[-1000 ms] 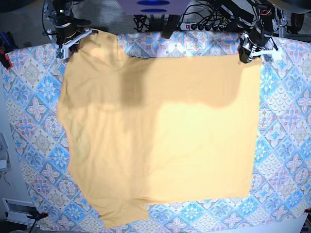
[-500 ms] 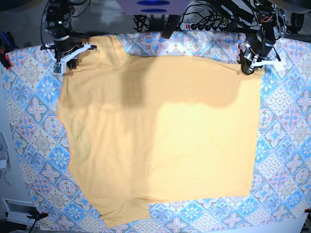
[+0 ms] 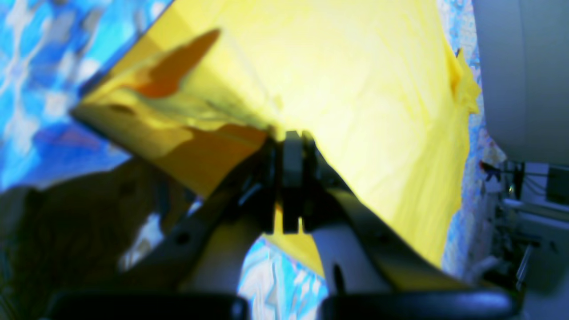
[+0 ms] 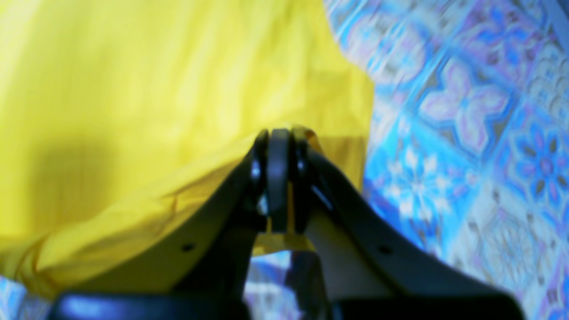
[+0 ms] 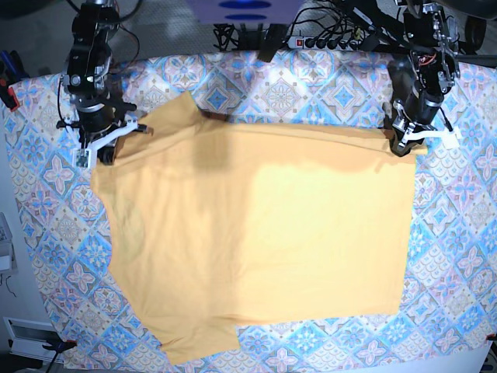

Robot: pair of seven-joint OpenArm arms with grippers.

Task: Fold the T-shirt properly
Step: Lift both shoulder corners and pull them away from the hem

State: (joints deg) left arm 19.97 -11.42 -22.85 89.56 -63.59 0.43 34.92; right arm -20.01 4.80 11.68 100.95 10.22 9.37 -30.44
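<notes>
We see the whole tabletop (image 5: pixel 458 256) from directly above in the base view. Our two wrist views sit close behind each claw, left claw (image 3: pixel 291 138) and right claw (image 4: pixel 280 135), looking along it. All three share the T-shirt (image 5: pixel 256 233).

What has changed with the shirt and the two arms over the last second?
Both grippers, left and right, shut on the T-shirt, have pulled its far edge toward the near side, uncovering more patterned cloth. The shirt's near half has not moved.
</notes>
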